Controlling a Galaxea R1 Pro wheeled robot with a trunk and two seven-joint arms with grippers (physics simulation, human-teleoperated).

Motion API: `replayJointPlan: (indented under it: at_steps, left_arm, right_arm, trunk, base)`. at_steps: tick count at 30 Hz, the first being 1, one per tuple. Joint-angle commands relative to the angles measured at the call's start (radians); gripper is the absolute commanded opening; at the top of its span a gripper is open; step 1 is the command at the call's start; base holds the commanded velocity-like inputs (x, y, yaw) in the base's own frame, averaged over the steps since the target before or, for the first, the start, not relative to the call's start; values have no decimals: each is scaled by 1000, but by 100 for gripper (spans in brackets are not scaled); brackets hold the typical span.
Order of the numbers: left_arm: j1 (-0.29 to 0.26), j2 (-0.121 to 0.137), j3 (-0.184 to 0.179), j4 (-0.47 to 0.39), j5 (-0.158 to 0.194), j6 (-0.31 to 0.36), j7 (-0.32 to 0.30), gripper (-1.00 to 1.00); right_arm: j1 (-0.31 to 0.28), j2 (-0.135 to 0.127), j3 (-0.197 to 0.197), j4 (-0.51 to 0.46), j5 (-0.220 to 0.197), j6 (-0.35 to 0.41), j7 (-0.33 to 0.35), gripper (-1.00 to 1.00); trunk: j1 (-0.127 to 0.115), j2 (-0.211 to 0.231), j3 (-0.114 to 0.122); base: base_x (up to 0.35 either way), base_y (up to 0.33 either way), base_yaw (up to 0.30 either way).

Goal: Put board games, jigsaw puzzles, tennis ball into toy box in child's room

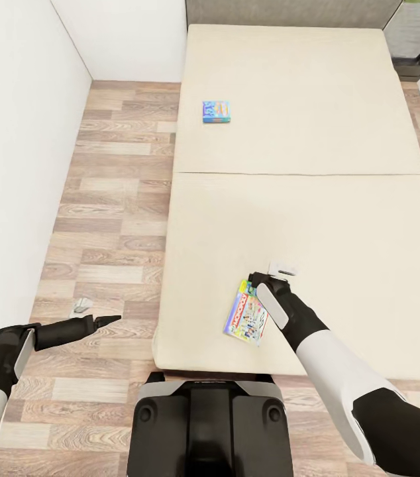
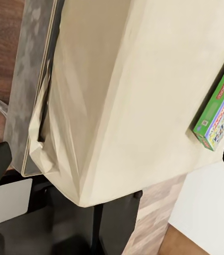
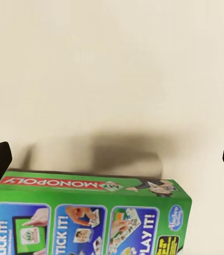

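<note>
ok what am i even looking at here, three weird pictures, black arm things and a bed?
It is a simulated robot on wheels with two arms. The big picture looks down from its head; the other two come from cameras near each arm's jaws.

A beige bed stands on a wood-plank floor. Two board games lie on it: a small blue one farther away and a green Monopoly box near the robot.

The right gripper reaches over the bed just beyond the Monopoly box, jaws open, holding nothing. Its camera sees that box up close. The left gripper hangs over the floor beside the bed, jaws open and empty; its camera sees the bed's corner.
</note>
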Motion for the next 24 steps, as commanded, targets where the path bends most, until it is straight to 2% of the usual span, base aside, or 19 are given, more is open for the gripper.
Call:
replayJointPlan:
  at_steps: [1,6,14,24]
  left_arm:
    - [0,0,2,0,0,10,-4,100]
    - [-1,0,2,0,0,10,-4,100]
    - [0,0,2,0,0,11,-4,100]
    - [0,0,2,0,0,11,-3,100]
  right_arm:
    - [-1,-1,4,-1,-7,4,-8,100]
    - [-1,-1,4,-1,-6,4,-8,100]
    - [-1,-1,5,-1,-6,3,-8,100]
    - [-1,-1,7,-1,-5,2,-8,100]
  trunk:
    - [1,-2,-1]
    - [1,-2,-1]
    - [1,-2,-1]
    - [1,-2,-1]
  base:
    - [0,0,0]
    - [-16,0,0]
    - [-193,0,0]
    - [-61,0,0]
